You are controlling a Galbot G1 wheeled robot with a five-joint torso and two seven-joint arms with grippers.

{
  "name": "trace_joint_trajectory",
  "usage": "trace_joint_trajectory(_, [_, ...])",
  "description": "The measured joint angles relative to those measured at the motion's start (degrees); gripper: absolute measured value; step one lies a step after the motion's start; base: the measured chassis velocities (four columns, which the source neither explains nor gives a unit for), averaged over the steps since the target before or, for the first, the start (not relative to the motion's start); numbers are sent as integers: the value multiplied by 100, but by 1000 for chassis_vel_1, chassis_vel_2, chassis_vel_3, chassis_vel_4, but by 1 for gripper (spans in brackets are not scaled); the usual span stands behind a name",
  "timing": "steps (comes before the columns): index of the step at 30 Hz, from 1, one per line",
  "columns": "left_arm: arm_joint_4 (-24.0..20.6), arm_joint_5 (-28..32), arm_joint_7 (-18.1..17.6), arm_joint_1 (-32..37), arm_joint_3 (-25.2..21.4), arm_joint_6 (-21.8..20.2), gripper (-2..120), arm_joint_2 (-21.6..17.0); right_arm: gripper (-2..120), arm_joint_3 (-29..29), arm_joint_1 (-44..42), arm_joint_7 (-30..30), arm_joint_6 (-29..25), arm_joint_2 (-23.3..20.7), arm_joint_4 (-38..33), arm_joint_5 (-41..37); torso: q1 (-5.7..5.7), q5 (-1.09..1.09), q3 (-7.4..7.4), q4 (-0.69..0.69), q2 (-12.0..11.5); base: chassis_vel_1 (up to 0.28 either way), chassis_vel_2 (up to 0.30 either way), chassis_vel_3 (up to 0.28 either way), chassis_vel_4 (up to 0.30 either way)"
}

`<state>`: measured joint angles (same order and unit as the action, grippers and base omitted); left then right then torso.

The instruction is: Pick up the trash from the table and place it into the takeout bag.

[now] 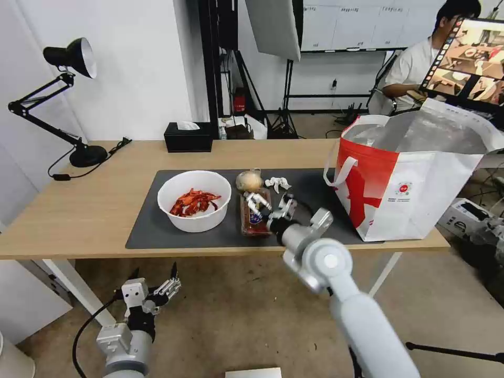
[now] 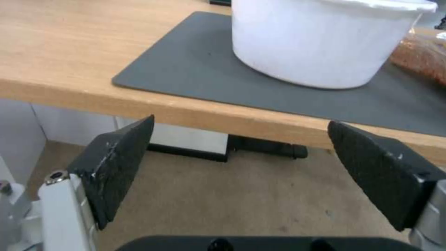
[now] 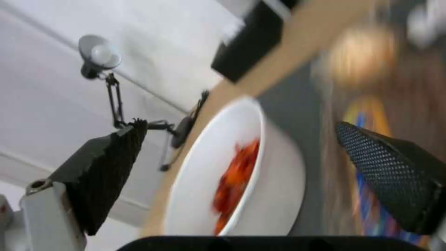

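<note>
Fingers of my right gripper are spread wide and hold nothing; one fingertip shows over the clear tray of leftovers near the front edge of the dark grey mat, the other just beside it toward the takeout bag. From the right wrist I see both black pads apart, with the white bowl of red scraps between them farther off, though that picture is smeared. My left gripper is held in front of the table, at about the height of its top, fingers likewise wide with nothing between them; its wrist camera looks forward and slightly down over the table's front edge to the bowl sitting on the mat. The bowl rests left of the tray. Behind the tray lie the small clear bag with a beige lump and the crumpled tissue. The takeout bag stands open at the table's right end, foil lining showing.
</note>
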<state>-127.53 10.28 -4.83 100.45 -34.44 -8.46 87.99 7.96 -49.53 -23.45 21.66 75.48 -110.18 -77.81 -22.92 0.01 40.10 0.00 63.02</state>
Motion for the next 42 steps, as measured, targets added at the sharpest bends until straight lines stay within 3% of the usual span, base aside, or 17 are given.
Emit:
trace_joint_trajectory(1, [-20, 17, -1, -16, -15, 1, 100, -18, 100, -98, 262, 488, 127, -211, 163, 734, 0, 1, 0, -1, 0, 0, 0, 0, 0])
trace_joint_trajectory(2, [-20, 17, -1, -16, -15, 1, 100, -18, 100, -98, 262, 488, 127, -211, 163, 734, 0, 1, 0, -1, 0, 0, 0, 0, 0])
trace_joint_trajectory(4, [-33, 34, 0, -30, -30, 2, 100, -30, 100, -252, 562, 1087, 230, -452, 384, 1628, 0, 1, 0, 0, 0, 0, 0, 0, 0])
trace_joint_trajectory(5, [-39, 54, 0, -41, -47, 2, 100, -40, 100, -430, 893, 1730, 268, -689, 656, 2515, -1, 1, 1, 0, 0, 0, 0, 0, 0])
trace_joint_trajectory(6, [-39, 54, 0, -41, -47, 2, 100, -40, 100, -430, 893, 1730, 268, -689, 656, 2515, -1, 1, 1, 0, 0, 0, 0, 0, 0])
trace_joint_trajectory(9, [-39, 85, 7, -53, -65, 8, 100, -51, 99, -689, 1416, 3086, 287, -1012, 1186, 3821, -1, 1, 1, 0, -1, 0, 0, 0, 0])
trace_joint_trajectory(12, [-39, 96, 11, -64, -69, 11, 100, -55, 97, -809, 1634, 3524, 287, -1111, 1399, 4188, -1, 0, 1, 0, 0, 0, 0, 0, 0])
trace_joint_trajectory(13, [-37, 101, 13, -77, -71, 12, 100, -54, 91, -902, 1763, 3729, 287, -1155, 1536, 4293, -1, 0, 1, 0, 0, 0, 0, 0, 0])
trace_joint_trajectory(37, [-61, 228, 55, -128, -62, 14, 100, -147, 5, -1502, 2302, 4004, 255, -946, 2866, 4504, 0, -1, 1, 0, 0, 0, 0, 0, 0])
trace_joint_trajectory(42, [-67, 400, 135, -174, -43, -18, 100, -261, 0, -1492, 2263, 4034, 276, -984, 2925, 4503, 0, -1, 0, 0, 0, 0, 0, 0, 0])
